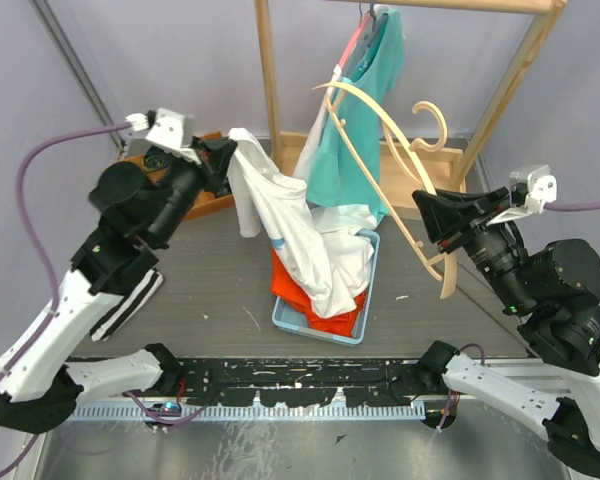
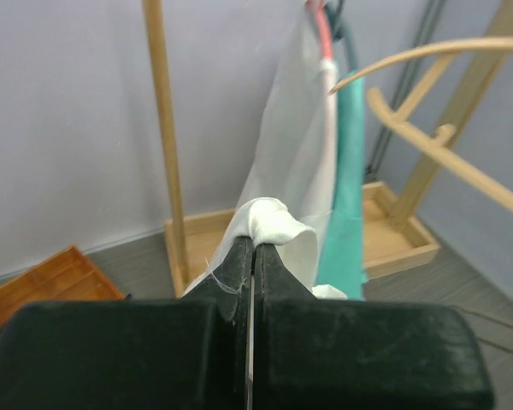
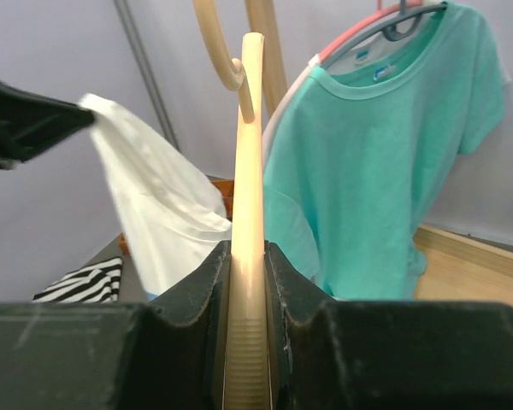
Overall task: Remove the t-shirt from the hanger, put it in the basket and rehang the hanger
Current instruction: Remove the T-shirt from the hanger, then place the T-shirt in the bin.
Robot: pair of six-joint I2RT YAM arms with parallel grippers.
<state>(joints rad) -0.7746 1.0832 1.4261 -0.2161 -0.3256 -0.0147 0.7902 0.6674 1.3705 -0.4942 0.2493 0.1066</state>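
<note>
1. The left gripper (image 1: 223,160) (image 2: 253,248) is raised at the left side of the counter (image 1: 210,300). Its jaws are fully closed on a bunched fold of the white t-shirt (image 1: 290,220) (image 2: 278,226) (image 3: 154,196).
2. The white t-shirt hangs from that grip. It drapes down to the right into the blue bin (image 1: 315,328), on top of an orange garment (image 1: 300,290).
3. The right gripper (image 1: 427,212) (image 3: 246,252) is raised at the right side. Its jaws are closed part-way on the flat arm of the wooden hanger (image 1: 447,275) (image 3: 248,128). The hanger is tilted, with its hook end up.
4. In the right wrist view, the white t-shirt lies to the left of the hanger, with a gap between them. The top view does not show whether any cloth touches the hanger.
5. Behind the bin stands the wooden rack (image 1: 270,80). A teal t-shirt (image 1: 355,140) (image 2: 350,188) (image 3: 385,154) hangs from its rail.
6. A striped cloth (image 1: 130,305) lies flat on the counter beside the left arm.
</note>
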